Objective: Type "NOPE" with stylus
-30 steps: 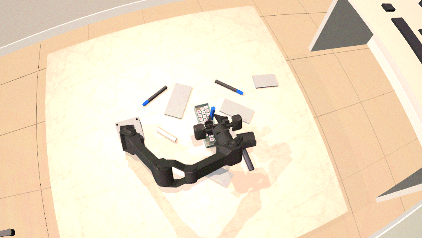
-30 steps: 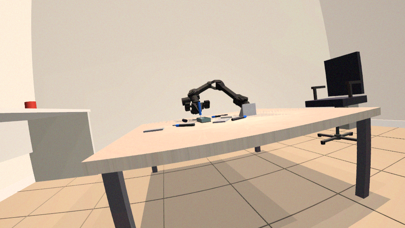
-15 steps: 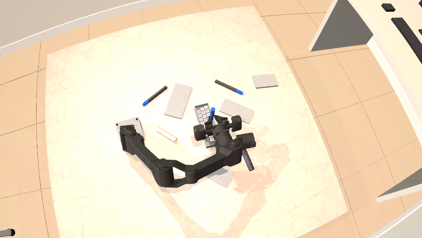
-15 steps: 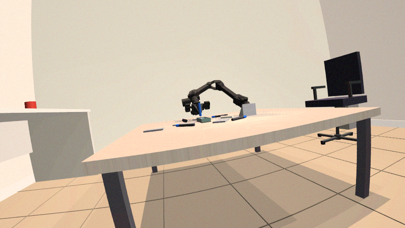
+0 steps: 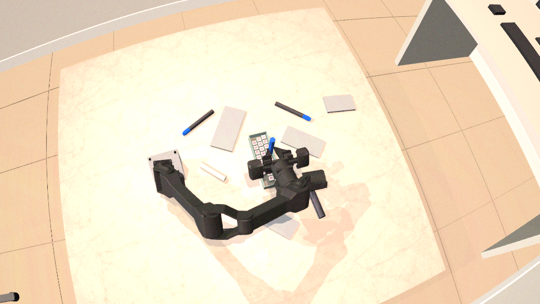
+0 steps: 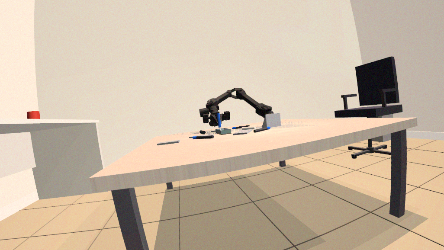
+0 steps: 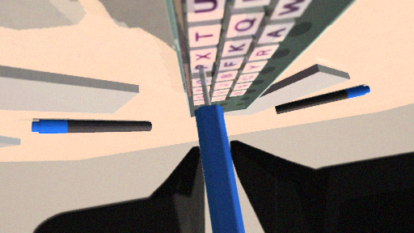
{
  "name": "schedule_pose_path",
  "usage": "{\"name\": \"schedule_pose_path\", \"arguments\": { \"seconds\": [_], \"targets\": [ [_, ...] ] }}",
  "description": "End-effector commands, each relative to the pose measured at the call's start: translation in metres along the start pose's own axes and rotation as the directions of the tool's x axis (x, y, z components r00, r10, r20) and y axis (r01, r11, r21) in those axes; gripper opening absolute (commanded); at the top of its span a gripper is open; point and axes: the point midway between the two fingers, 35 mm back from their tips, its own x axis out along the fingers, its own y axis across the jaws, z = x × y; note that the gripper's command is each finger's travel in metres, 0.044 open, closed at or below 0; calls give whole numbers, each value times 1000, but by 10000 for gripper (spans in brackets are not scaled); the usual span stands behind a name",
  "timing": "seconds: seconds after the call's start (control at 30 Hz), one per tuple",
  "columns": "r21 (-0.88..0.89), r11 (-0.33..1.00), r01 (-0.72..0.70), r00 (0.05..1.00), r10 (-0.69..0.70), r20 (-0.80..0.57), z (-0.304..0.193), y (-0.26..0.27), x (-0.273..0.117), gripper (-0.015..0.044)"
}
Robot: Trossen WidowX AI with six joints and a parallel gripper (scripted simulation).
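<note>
A small keyboard (image 5: 258, 134) (image 6: 224, 131) (image 7: 323, 20) with a green frame and white letter keys lies on the table; the arm covers part of it in the top view. My gripper (image 5: 272, 150) (image 7: 215, 150) is shut on the blue stylus (image 5: 271, 143) (image 6: 219, 119) (image 7: 220, 174), which stands close to upright with its thin metal tip down. In the wrist view the tip is over the P key (image 7: 200, 67) in the outer key column, between the X and O keys. I cannot tell whether that key is pressed down.
Two black pens with blue ends (image 5: 198, 122) (image 7: 109, 126) lie on either side beyond the keyboard. Grey slabs (image 5: 227, 128) (image 7: 61, 91) flank it. A white rod (image 5: 213, 171) lies towards the arm base. A dark cylinder (image 5: 317, 205) and another slab (image 5: 283, 225) lie near the arm.
</note>
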Motion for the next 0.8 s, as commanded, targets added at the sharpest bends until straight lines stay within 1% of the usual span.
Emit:
{"name": "schedule_pose_path", "arguments": {
  "seconds": [0.0, 0.2, 0.37, 0.6, 0.63, 0.67, 0.77],
  "targets": [
    [-3, 1000, -1, 1000, 1, -3, -6, 1, -3, 81],
    [-3, 1000, -1, 1000, 1, -4, -31, 0, -18, 81],
    [-16, 1000, -7, 1000, 7, 0, -31, 1, -17, 84],
    [-16, 1000, -7, 1000, 7, 0, -31, 1, -17, 38],
    [-16, 1000, -7, 1000, 7, 0, -30, 1, -19, 12],
    [-15, 1000, -7, 1000, 7, 0, -29, 1, -21, 0],
    [-13, 1000, -6, 1000, 6, 0, -22, -2, -33, 0]
  ]
}}
